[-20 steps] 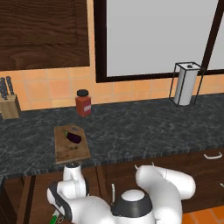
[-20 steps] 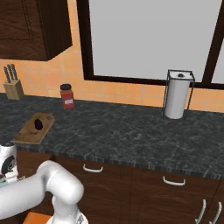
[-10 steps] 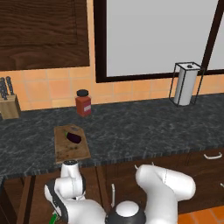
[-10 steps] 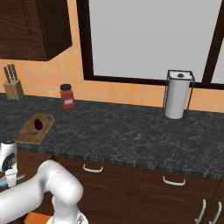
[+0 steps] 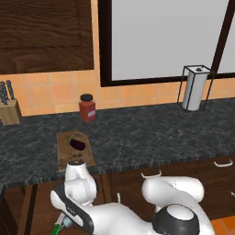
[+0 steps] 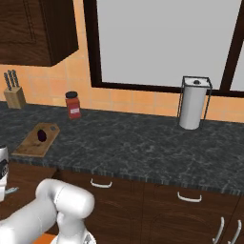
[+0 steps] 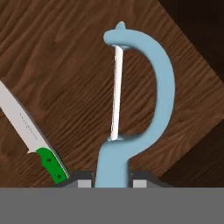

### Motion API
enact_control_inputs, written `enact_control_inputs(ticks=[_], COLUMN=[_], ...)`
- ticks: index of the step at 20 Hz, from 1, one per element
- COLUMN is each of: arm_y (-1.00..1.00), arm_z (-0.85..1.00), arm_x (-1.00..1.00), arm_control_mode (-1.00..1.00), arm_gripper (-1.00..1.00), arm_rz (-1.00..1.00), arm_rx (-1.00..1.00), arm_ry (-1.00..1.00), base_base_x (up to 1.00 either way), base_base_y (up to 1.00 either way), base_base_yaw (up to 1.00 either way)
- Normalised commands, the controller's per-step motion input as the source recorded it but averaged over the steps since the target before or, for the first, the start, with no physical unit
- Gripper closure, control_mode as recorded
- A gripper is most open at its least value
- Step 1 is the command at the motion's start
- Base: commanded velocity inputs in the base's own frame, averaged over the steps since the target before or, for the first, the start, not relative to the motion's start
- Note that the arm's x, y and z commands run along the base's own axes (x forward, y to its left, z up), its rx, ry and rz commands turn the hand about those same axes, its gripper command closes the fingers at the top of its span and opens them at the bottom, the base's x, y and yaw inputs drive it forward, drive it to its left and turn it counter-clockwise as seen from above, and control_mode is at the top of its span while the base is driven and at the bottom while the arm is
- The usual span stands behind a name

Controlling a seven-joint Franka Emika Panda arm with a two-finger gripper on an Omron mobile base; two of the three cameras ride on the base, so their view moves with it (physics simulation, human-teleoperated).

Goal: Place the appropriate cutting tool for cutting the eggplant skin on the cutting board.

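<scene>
My gripper point(image 7: 112, 177) has risen from the open drawer since a second ago, its fingers now clamped on the blue peeler point(image 7: 144, 109); the green-handled knife point(image 7: 30, 135) lies at eight o'clock. The eggplant point(image 5: 77, 144) waits on the cutting board point(image 5: 64, 156) above.

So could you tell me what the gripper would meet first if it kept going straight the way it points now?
The gripper has the peeler between its fingertips; going on, it would probably meet the brown wooden surface behind it, though depth is unclear.
</scene>
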Motion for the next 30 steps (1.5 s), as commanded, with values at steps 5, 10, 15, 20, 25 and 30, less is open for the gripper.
enact_control_inputs(ticks=[5, 10, 15, 20, 25, 30], arm_y=[-0.17, -0.01, 0.0, 0.01, 0.09, 0.23], arm_z=[1.0, 1.0, 1.0, 0.74, 0.2, -0.06], arm_x=[-0.51, 0.09, 0.45, 0.85, 1.0, 1.0], arm_control_mode=[-1.0, -1.0, -1.0, -1.0, -1.0, -1.0], arm_gripper=[1.0, 1.0, 1.0, 1.0, 1.0, 1.0], arm_rz=[-0.04, 0.0, 0.0, 0.0, 0.0, 0.0], arm_rx=[-0.02, -0.1, -0.11, -0.07, -0.02, 0.0], arm_ry=[-0.13, -0.17, -0.1, -0.02, 0.0, 0.02], base_base_x=[0.0, 0.0, 0.0, 0.0, 0.0, 0.0], base_base_y=[0.0, 0.0, 0.0, 0.0, 0.0, 0.0], base_base_yaw=[0.0, 0.0, 0.0, 0.0, 0.0, 0.0])
